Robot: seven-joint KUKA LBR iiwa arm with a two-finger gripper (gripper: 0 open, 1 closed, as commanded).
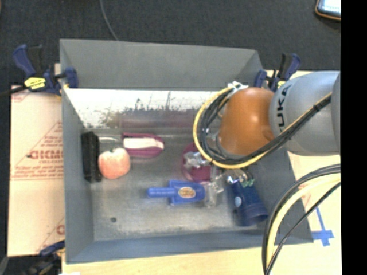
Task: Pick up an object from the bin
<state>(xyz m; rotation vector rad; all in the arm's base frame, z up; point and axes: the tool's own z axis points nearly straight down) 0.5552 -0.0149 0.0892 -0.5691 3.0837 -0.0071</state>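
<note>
My gripper (215, 189) hangs below the orange-covered wrist, low in the right half of the bin. It stands at the right end of a blue toy tool with an orange round label (178, 192) that lies flat on the floor. A magenta cup (194, 166) sits just behind the gripper, partly hidden by the wrist. A dark blue cylinder (248, 206) lies to the gripper's right, near the bin's right wall. I see nothing held in the gripper.
At the left lie a black brush (90, 156) and a pink-red apple (114, 163) touching it. A pink and white object (143, 146) rests near the back wall. The arm and its cables cover the bin's right rear corner.
</note>
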